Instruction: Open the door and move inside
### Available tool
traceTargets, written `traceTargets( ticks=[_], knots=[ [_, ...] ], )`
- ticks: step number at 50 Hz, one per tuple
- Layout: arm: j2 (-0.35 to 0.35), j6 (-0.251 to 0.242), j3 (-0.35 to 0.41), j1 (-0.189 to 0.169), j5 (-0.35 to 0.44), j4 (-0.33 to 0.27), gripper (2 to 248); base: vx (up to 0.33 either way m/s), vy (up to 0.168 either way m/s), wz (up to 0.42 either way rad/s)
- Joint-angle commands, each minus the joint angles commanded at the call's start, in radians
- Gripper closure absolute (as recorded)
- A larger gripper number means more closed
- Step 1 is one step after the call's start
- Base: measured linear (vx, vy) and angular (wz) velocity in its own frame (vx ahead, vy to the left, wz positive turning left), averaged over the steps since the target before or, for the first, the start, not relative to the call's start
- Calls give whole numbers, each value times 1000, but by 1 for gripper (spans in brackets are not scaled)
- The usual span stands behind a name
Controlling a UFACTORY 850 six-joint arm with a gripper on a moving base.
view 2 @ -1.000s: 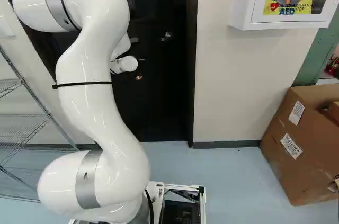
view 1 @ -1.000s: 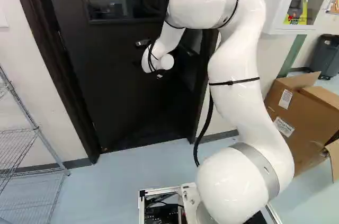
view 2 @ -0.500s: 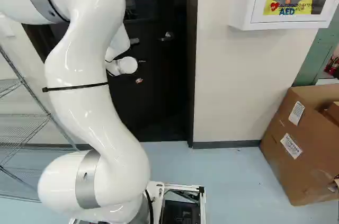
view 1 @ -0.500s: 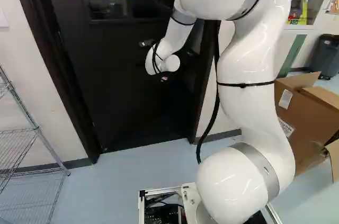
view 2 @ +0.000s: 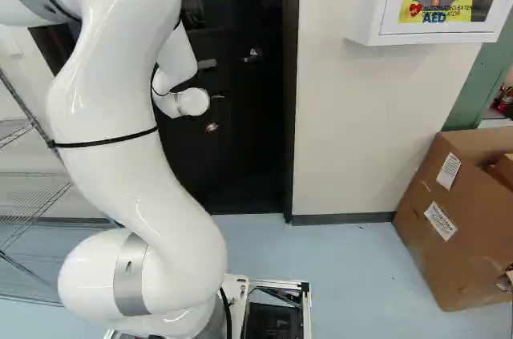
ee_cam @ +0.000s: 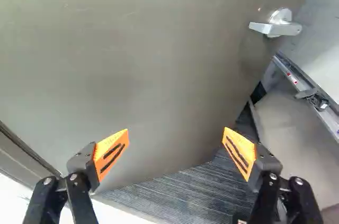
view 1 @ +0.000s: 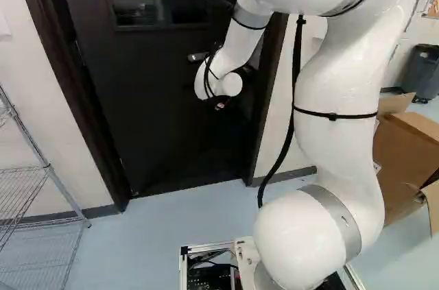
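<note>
In the left base view, your dark door [view 1: 158, 125] seems ajar ahead, right of a wire shelf [view 1: 46, 166]; in the right base view, a cardboard box [view 2: 453, 263] sits right of the doorway; in the wrist view, your pincer [ee_cam: 176, 129] is spread, gripping nothing, near the handle [ee_cam: 286, 28], so opening seems under way: push the blocking door wider, then drive in.
</note>
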Motion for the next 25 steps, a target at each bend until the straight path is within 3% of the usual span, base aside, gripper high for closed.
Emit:
traceTargets(
  ticks=[25],
  knots=[
    [116, 0, 133, -38, 0, 56, 3, 0, 0, 0]
  ],
)
